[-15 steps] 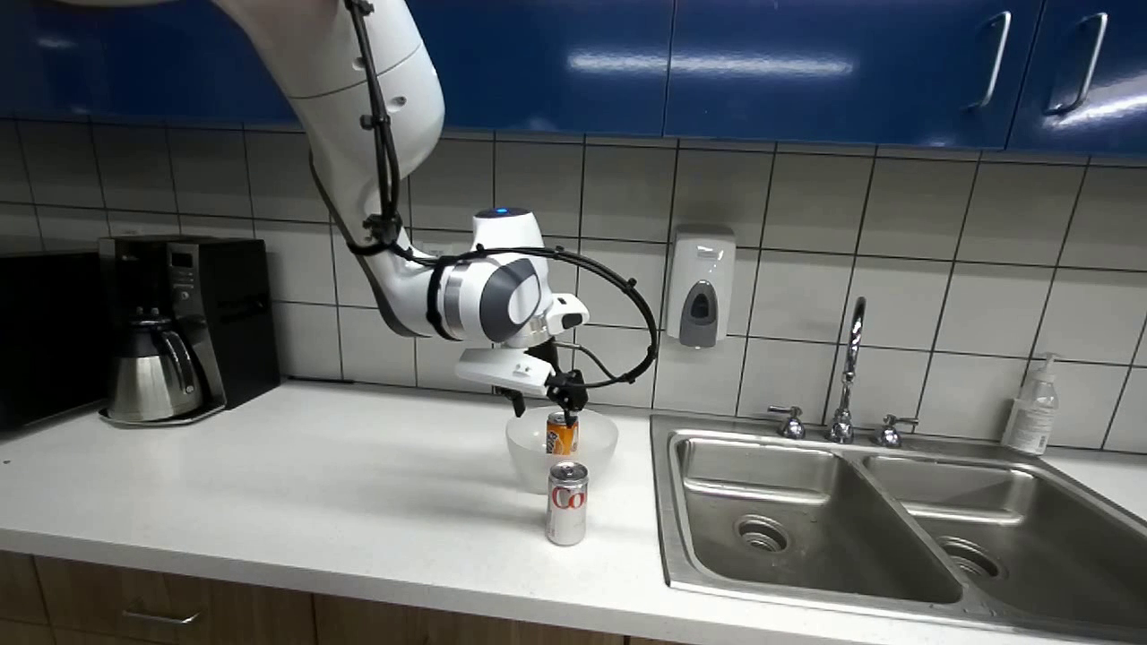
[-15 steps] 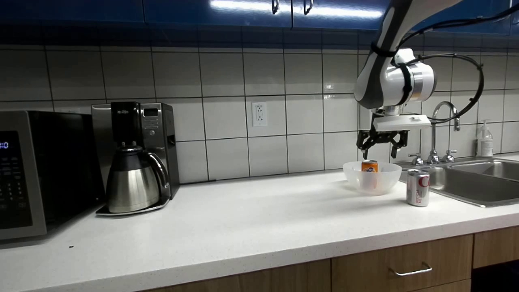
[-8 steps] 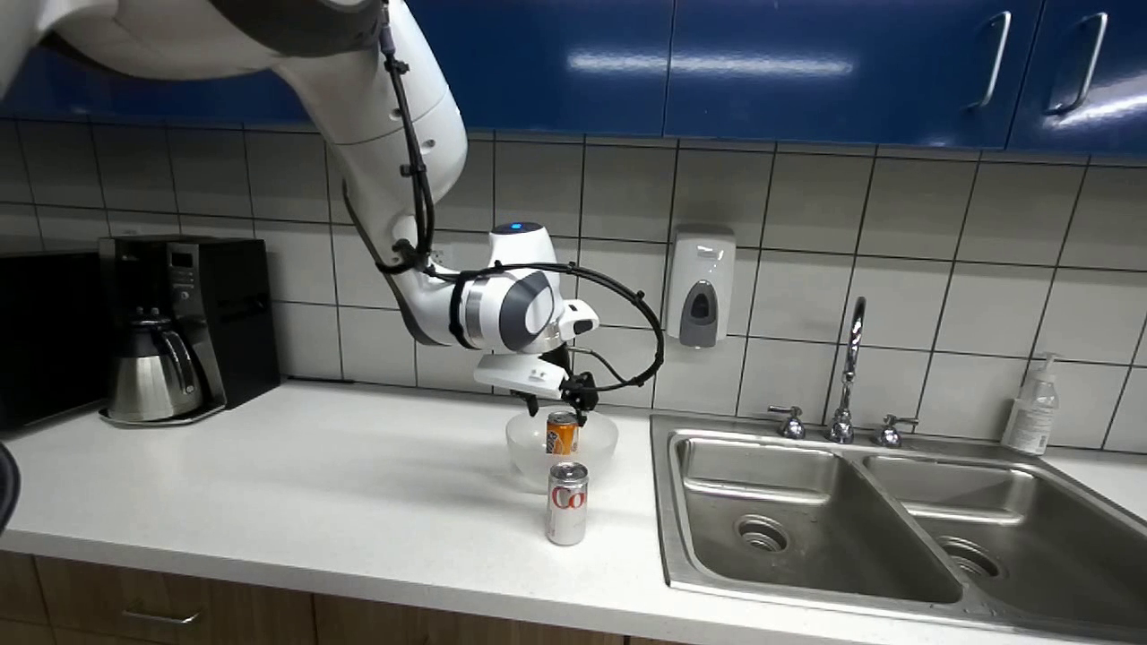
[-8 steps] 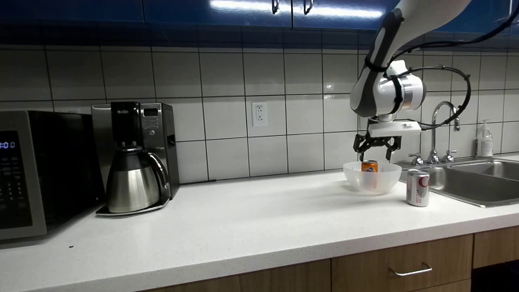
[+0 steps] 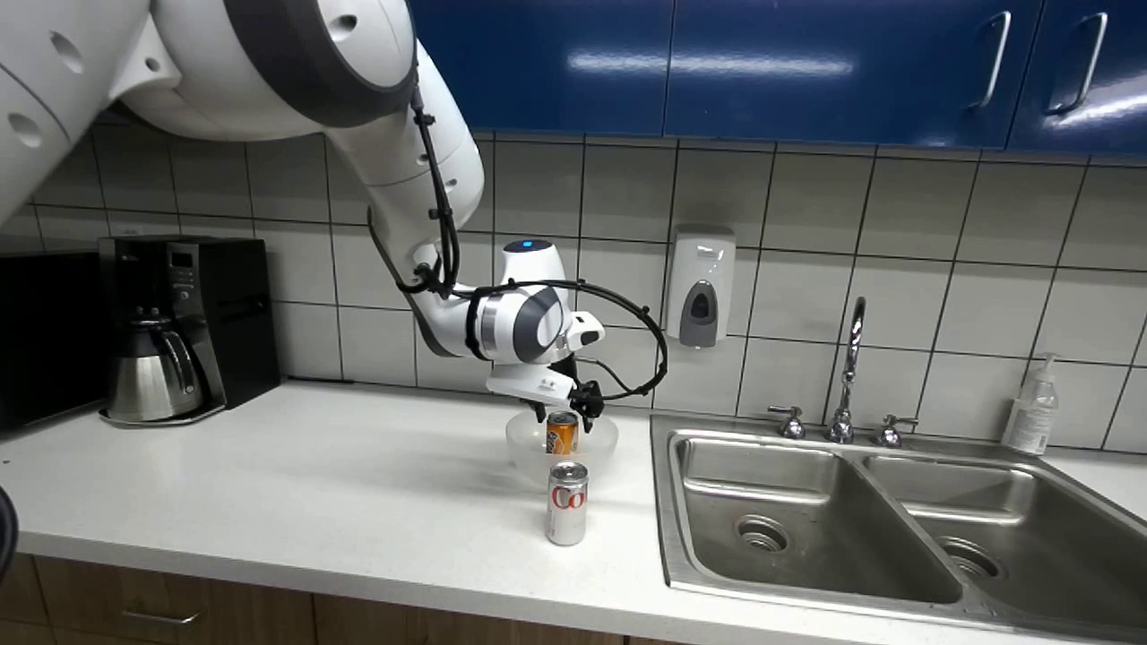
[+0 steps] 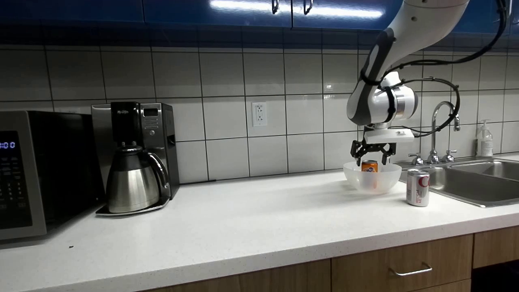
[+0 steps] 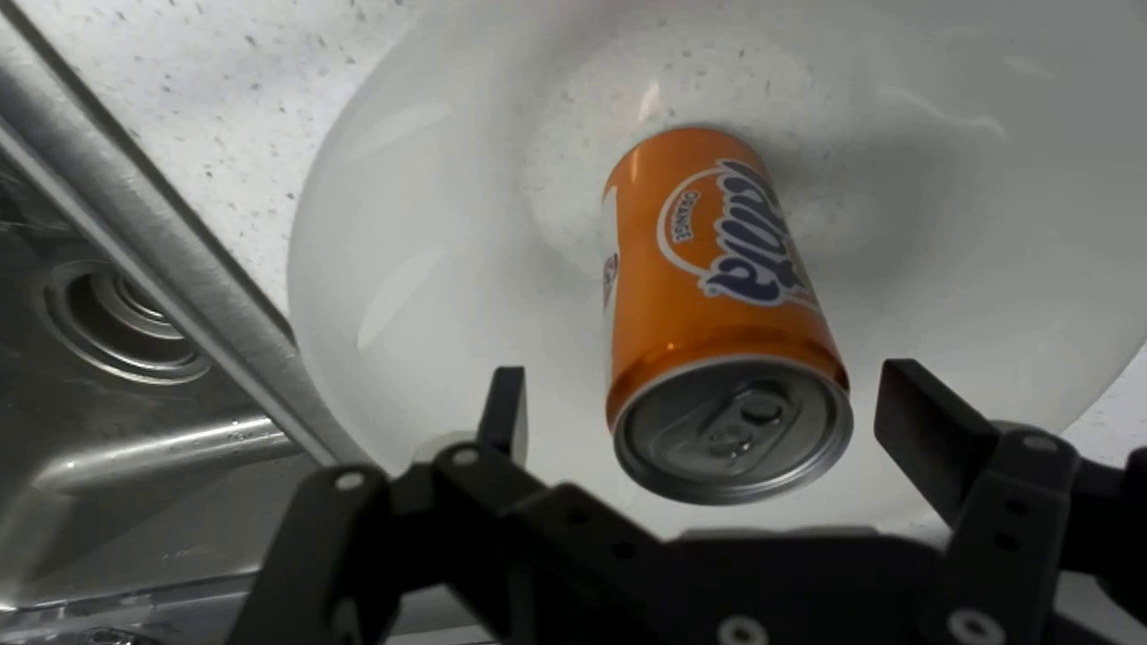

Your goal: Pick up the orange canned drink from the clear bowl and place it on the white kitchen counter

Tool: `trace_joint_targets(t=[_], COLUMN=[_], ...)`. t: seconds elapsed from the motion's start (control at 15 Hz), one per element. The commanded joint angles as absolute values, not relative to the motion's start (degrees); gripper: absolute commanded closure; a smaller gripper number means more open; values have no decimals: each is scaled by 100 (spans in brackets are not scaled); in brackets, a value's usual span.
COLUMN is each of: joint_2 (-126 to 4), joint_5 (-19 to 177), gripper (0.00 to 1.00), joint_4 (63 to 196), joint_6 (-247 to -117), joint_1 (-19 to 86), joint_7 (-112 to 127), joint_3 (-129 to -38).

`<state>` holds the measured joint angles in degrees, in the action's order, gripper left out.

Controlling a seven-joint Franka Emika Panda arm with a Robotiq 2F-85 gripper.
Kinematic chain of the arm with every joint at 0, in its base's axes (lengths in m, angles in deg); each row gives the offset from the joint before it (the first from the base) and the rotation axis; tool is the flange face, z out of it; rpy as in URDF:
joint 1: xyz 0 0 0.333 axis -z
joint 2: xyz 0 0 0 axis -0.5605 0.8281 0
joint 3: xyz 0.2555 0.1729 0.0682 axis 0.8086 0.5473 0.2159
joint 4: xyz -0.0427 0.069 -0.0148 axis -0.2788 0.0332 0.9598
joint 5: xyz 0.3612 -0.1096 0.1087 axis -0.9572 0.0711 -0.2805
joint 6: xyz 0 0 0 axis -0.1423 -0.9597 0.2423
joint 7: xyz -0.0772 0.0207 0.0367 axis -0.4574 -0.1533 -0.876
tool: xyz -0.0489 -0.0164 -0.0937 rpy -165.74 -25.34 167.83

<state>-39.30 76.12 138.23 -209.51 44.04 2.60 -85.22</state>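
The orange canned drink (image 5: 562,437) stands upright inside the clear bowl (image 5: 598,452) in both exterior views; can (image 6: 369,166) and bowl (image 6: 385,183) sit on the white kitchen counter (image 6: 243,219). In the wrist view the can (image 7: 694,269) shows its silvery top towards me, with the frosted bowl (image 7: 403,269) around it. My gripper (image 7: 706,403) is open and empty, one finger on each side of the can's top, with gaps on both sides. In an exterior view the gripper (image 6: 371,162) points down at the bowl's rim height. The can's lower part is blurred through the bowl wall.
A silver-white can with red lettering (image 5: 566,506) stands on the counter just in front of the bowl. The steel sink (image 5: 665,520) lies beside them. A coffee maker (image 6: 138,162) and a microwave (image 6: 36,174) stand at the counter's far end. A tiled wall (image 6: 263,154) is behind.
My gripper has moved down and across towards the orange can, its fingers now at either side of the can's top. The cans and bowl have not visibly moved.
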Motion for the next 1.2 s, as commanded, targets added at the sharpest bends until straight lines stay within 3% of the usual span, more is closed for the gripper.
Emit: trace_joint_targets(t=[0.0, 0.8, 0.93, 1.0, 1.13], joint_2=[-3629, -3360, -3353, -3350, -3342], joint_5=[7496, 7495, 7486, 7481, 7470], gripper=[0, 0, 4, 27, 31], joint_4=[13301, 12957, 12906, 12896, 12880], joint_6=[-20646, -20463, -20395, -20376, -20338], joint_1=[4589, 4618, 4635, 4642, 4656], joint_7=[43, 44, 29, 26, 25], joint_3=[-8338, -8285, -8273, -8269, -8265])
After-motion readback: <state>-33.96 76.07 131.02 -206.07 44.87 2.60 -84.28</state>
